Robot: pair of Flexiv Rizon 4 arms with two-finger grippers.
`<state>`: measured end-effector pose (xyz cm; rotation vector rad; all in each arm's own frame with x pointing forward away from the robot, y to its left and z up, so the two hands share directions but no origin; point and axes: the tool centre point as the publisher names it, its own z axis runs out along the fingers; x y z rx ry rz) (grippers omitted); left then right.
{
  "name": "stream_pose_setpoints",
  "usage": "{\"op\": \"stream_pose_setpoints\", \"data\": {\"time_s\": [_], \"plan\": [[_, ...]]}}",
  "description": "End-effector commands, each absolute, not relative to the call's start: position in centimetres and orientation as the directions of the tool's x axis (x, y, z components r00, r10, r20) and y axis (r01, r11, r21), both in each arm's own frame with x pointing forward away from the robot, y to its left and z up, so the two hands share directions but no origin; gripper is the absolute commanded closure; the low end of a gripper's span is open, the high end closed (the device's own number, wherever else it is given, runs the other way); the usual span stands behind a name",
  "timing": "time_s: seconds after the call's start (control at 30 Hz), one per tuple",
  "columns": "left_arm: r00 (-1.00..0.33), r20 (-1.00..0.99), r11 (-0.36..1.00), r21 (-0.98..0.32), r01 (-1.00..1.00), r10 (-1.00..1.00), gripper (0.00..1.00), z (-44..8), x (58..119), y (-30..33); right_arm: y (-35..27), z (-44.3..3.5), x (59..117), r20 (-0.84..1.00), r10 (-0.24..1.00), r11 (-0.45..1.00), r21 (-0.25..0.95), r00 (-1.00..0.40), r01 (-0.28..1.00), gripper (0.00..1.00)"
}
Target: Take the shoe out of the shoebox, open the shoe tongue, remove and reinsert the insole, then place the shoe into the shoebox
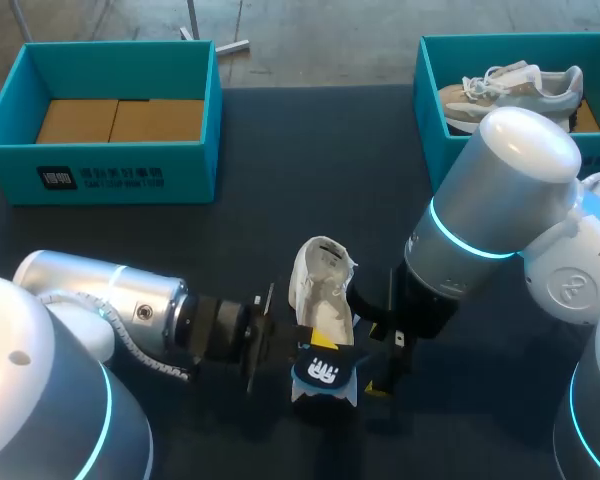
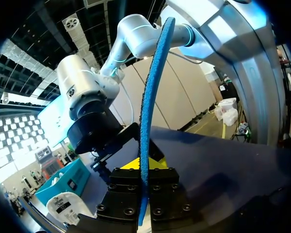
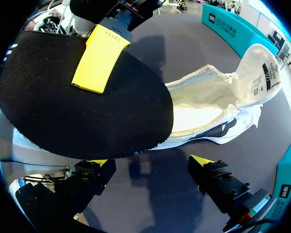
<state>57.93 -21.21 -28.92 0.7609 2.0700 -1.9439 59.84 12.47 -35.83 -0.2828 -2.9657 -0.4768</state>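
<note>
The left gripper (image 2: pixel 143 171) is clamped on the insole (image 2: pixel 153 87), one finger on each face, and holds it on edge. The right gripper (image 3: pixel 150 165) stands just beside it with its fingers spread wide and nothing between them. The white shoe (image 1: pixel 320 285) rests on the dark table (image 1: pixel 230 240) just beyond the insole. Its tongue (image 3: pixel 259 73) is pulled back and the opening is exposed. Whether the insole touches the shoe cannot be determined. At the far left, a teal shoebox (image 1: pixel 105 175) holds brown cardboard (image 1: pixel 120 120). At the far right, a second teal shoebox (image 1: pixel 430 120) contains another shoe (image 1: pixel 520 85).
</note>
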Motion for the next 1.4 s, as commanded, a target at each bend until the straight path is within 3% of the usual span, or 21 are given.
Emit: {"op": "stream_pose_setpoints", "data": {"time_s": [0.03, 1.4], "plan": [[-0.849, -0.477, 0.006, -0.871, 0.491, 0.228, 1.0, -29.1, 57.9, -21.5, 12.6, -36.0, 59.7, 0.149, 0.165, 0.933, 0.298, -0.975, 0.203, 0.0], [-0.856, -0.484, 0.035, -0.867, 0.497, 0.182, 1.0, -30.9, 59.7, -20.7, 12.6, -36.0, 59.7, 0.149, 0.165, 0.933, 0.298, -0.975, 0.203, 0.0]]}}
